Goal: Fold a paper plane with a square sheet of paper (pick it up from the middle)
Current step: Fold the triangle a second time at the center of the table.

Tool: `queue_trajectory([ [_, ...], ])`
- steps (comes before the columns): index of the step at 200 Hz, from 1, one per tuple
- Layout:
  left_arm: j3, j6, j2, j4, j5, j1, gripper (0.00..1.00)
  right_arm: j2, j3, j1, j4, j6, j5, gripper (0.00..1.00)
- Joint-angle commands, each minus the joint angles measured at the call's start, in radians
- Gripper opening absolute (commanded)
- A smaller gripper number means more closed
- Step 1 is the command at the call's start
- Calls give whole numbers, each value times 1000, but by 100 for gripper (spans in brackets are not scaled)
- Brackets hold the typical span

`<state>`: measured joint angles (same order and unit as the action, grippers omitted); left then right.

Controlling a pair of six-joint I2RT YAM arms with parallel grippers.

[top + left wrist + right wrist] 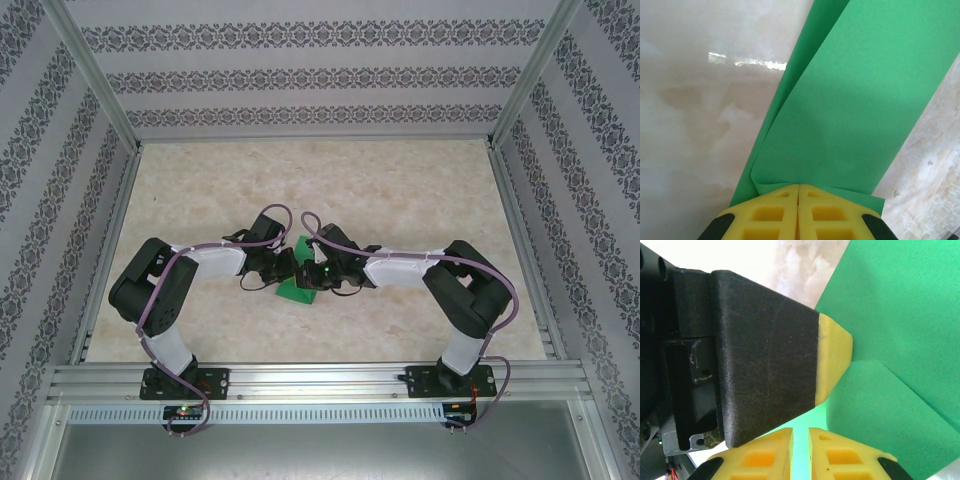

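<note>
The square sheet of paper [297, 291] is bright green and folded over on itself, held on the table between the two arms. In the left wrist view the paper [855, 90] runs away from my left gripper [798, 186], whose yellow pads are shut on its curled near edge. In the right wrist view my right gripper [800, 432] has its jaws a narrow gap apart, green paper [900, 305] showing through the gap and beyond. A black, yellow-tipped finger of the left gripper [835, 355] sits just ahead of it. From above, left gripper [288, 266] and right gripper [312, 272] nearly touch.
The marbled table [330, 180] stretches away behind the grippers. Patterned walls and aluminium frame posts [95, 85] close it in on three sides. The arm bases stand on a rail [320, 380] at the near edge.
</note>
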<state>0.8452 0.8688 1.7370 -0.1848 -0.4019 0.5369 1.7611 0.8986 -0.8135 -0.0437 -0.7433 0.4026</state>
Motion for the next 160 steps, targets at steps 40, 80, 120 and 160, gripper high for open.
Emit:
queue_trajectory([
  [40, -6, -7, 11, -58, 51, -1, 9, 36, -65, -11, 89, -60, 57, 16],
  [80, -10, -8, 12, -56, 51, -1, 9, 69, -88, -18, 93, -64, 67, 16],
  [120, -18, -8, 13, -55, 53, -1, 9, 50, -59, -29, 11, -31, 36, 16],
  [160, -17, -10, 7, -59, 57, -2, 9, -47, -7, -38, -90, 10, -1, 17],
])
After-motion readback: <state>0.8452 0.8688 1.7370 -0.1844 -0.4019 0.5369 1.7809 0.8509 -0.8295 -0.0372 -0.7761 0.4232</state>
